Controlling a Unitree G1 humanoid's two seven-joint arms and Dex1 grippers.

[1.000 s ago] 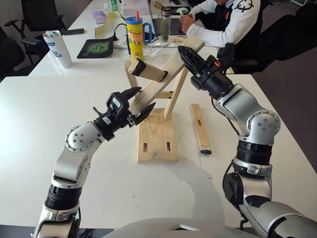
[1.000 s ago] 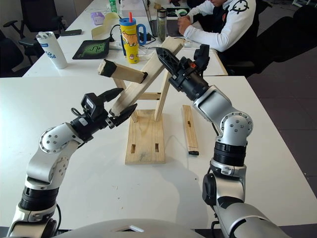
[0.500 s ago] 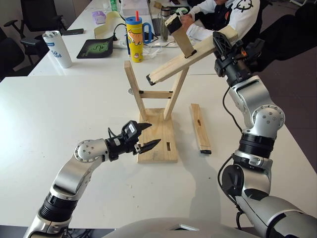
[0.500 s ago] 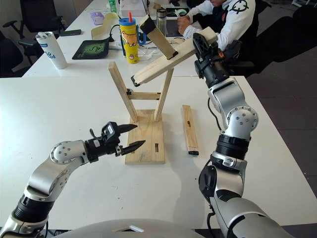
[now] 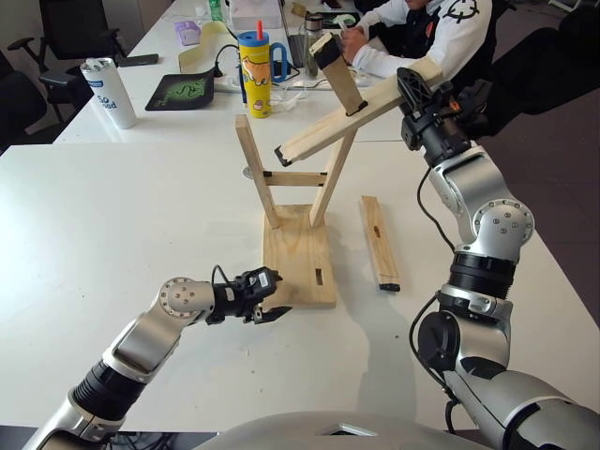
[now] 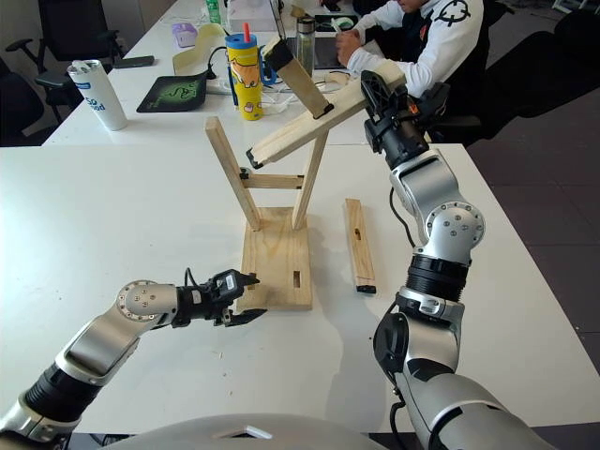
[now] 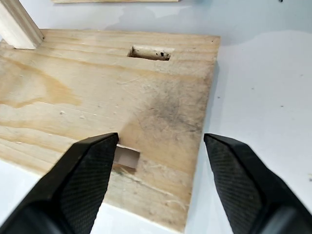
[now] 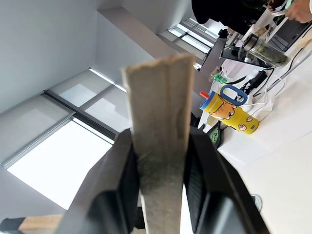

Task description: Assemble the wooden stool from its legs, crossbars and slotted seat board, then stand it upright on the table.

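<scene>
Since the seat board (image 5: 298, 255) lies flat on the surface (image 5: 122, 206), two legs (image 5: 255, 173) slotted in, it looks stiff, light and likely to slide. The released left claw (image 5: 278, 293) frames its near edge, holding nothing. The right claw (image 5: 411, 86) grips another leg (image 5: 328, 131) aloft.

On the far bench (image 5: 159, 117) I see a yellow cup (image 5: 255, 70) beside a black mat (image 5: 181, 90), a white tumbler (image 5: 109, 92) left of them, and a bottle (image 5: 313, 45).
</scene>
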